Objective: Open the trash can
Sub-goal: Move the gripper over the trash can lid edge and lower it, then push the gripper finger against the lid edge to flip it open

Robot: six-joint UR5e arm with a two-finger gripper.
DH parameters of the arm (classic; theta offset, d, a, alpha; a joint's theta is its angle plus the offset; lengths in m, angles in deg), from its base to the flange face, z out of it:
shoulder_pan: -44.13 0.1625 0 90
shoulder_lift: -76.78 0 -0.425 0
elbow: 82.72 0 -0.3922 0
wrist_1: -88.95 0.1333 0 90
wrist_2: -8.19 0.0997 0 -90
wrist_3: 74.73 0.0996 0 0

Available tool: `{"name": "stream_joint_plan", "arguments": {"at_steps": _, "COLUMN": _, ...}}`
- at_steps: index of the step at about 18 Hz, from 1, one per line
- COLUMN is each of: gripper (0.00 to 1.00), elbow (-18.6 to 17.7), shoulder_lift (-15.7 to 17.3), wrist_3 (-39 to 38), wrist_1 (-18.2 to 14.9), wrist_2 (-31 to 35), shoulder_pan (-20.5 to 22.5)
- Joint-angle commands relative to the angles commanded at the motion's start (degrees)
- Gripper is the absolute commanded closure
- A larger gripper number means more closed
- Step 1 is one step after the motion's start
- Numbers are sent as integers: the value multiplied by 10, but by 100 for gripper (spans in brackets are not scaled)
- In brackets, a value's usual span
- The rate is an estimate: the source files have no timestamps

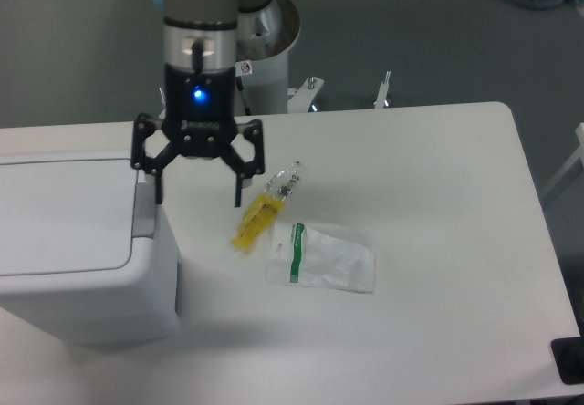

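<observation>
White tabletop (438, 195) fills the view, grey floor behind it. On its left end sits the large boxy white-grey plastic trash can (87, 277), flat lid shut, running off the left edge of view. Its long axis lies left to right, with the grey push tab (144, 210) facing right toward the table's middle. The black two-finger gripper (198, 192) hovers by that tab, jaws spread wide and holding nothing. A descent slightly too far right could miss the tab, or brush the yellow-and-clear plastic packet (265, 207) lying beside the clear plastic bag with green stripe (321, 257)
</observation>
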Motion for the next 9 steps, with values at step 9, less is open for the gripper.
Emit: {"name": "stream_joint_plan", "arguments": {"at_steps": 9, "gripper": 0, "elbow": 12, "shoulder_lift": -14, "wrist_3": 6, "wrist_1": 8, "wrist_2": 1, "shoulder_pan": 0}}
